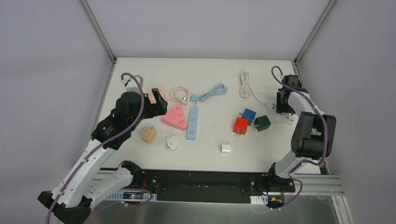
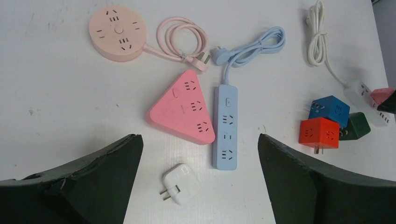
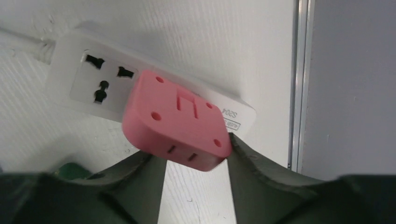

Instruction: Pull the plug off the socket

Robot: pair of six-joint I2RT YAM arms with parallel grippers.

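The white worktop fills the middle of the top view, with grey walls around it. The left arm reaches over its left part, and the right arm bends toward the far right corner.

The left tool hangs above the worktop with its jaws wide and nothing between them. Under it, in the left wrist view, lie a blue strip, a pink triangle block just beside it on the left, and a round peach block farther away with its cord coiled next to it. A white adapter lies near the strip's close end. A tan cube sits left of this adapter.

To the right, a red cube, a blue cube and a green cube stand close together. A second small white adapter lies apart, nearer to the arm bases.

The white socket lies flat at the right edge of the worktop, beside the metal rail, and its white cable is bundled toward the far side. One of its outlets is free and visible.

The pink plug sits on the socket next to this free outlet. The right tool is at the plug, one finger at each lower side of it, and is still closing on the plug. I cannot tell if the plug's pins are fully inside the socket.
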